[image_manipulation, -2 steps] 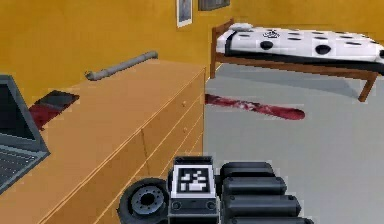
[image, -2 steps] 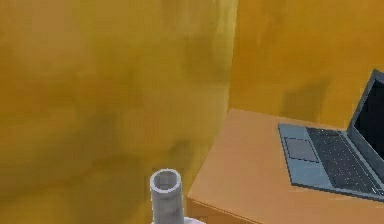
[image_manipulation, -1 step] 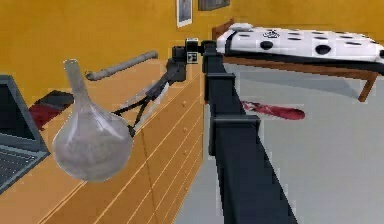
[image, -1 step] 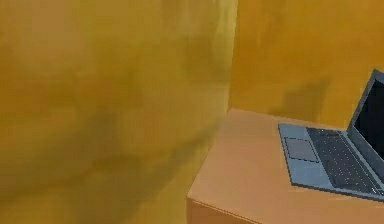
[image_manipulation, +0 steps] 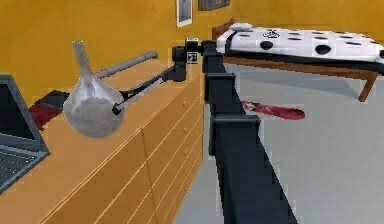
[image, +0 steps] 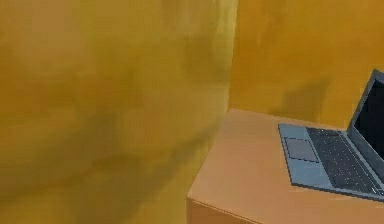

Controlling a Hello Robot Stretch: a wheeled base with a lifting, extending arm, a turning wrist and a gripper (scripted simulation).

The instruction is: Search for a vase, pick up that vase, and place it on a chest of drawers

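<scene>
Ochre-yellow walls (image_manipulation: 60, 30) backed a long wooden chest of drawers (image_manipulation: 160, 140). Over its top, at about 9 o'clock from the arm side view's centre, was the vase (image_manipulation: 90, 108), a pale grey, glassy flask with a round belly and a thin neck. It was tilted, the neck leaning toward 11 o'clock. What, if anything, lay inside could not be told. Its belly showed against the chest's top, and whether it rested on the wood or hung clear of it could not be judged.

The gripper (image_manipulation: 118, 92) met the vase at the belly's 3 o'clock side, its thin fingers (image_manipulation: 150, 82) running in from the dark body at 2 o'clock. How the claw was set could not be made out, nor whether it held the vase. The arm (image_manipulation: 235, 150) rose as a dark square bar from 6 o'clock, with white marked squares (image_manipulation: 190, 48) at its far end.

At the vase's 8 o'clock a laptop (image_manipulation: 15, 135) stood open on the chest, and something dark red (image_manipulation: 42, 108) lay beside the vase at 9 o'clock. The chest's drawer fronts sat flush, hiding their contents. Toward 1 o'clock stood a bed (image_manipulation: 290, 42) with a white, black-spotted cover, and a red-and-white thing (image_manipulation: 272, 110) lay on the grey floor (image_manipulation: 320, 150) near it. In the forward view the laptop (image: 328, 158) lay at 4 o'clock on a wooden top (image: 240, 175) set into the walls' corner.
</scene>
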